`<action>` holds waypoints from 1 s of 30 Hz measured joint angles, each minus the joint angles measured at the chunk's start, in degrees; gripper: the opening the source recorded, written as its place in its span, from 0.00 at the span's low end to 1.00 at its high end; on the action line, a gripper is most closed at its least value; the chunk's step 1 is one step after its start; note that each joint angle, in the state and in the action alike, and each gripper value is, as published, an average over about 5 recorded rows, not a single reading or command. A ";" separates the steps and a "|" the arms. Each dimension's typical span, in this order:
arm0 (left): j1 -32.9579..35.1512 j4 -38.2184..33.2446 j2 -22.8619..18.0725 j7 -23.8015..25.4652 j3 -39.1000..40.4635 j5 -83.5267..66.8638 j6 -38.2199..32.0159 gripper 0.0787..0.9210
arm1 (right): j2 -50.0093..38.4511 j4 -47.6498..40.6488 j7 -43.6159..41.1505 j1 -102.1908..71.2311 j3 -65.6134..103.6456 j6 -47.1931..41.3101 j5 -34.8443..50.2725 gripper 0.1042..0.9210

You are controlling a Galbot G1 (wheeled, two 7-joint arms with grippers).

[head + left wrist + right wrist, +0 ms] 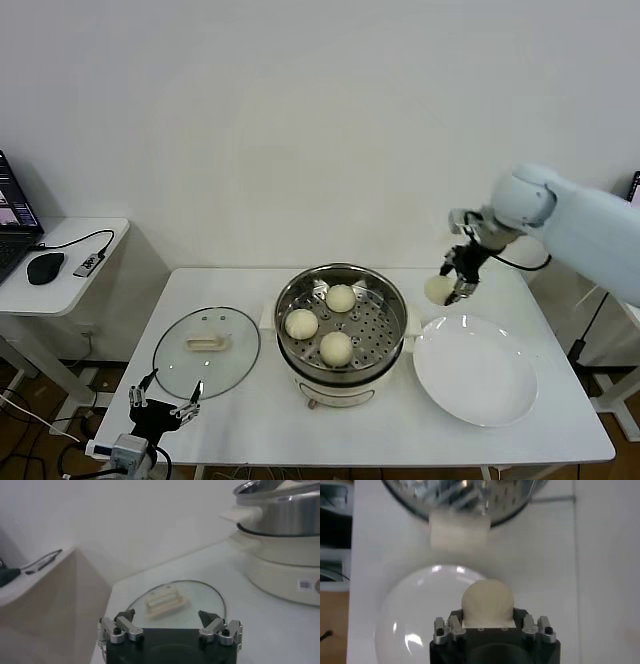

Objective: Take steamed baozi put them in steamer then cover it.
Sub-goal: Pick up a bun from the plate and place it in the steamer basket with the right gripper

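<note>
Baozi (438, 289) sits gripped in the right gripper (452, 284) above the plate (474, 372); left gripper (165, 405) parked, spread wide.

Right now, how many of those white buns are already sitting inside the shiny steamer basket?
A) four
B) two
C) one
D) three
D: three buns lie on the perforated floor of the steamer, while the fourth bun is held up in the right claw above the table beside the white plate. The glass cover lies on the table, off the steamer.
</note>
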 measured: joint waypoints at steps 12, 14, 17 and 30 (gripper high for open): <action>-1.06 -0.56 -0.52 0.28 0.38 -0.77 -0.57 0.88 | 9.50 -0.31 2.00 4.89 -6.53 -5.01 7.05 0.61; -1.18 -0.51 -0.52 0.35 0.43 -0.85 -0.58 0.88 | 10.86 -0.62 2.46 4.57 -6.86 -5.70 7.39 0.61; -1.25 -0.34 -0.43 0.42 0.43 -0.99 -0.59 0.88 | 12.67 -1.15 3.13 3.59 -7.19 -6.59 7.49 0.61; -1.47 0.04 -0.30 0.56 0.69 -1.34 -0.65 0.88 | 16.14 -2.59 6.19 -2.52 -7.26 -9.51 4.91 0.61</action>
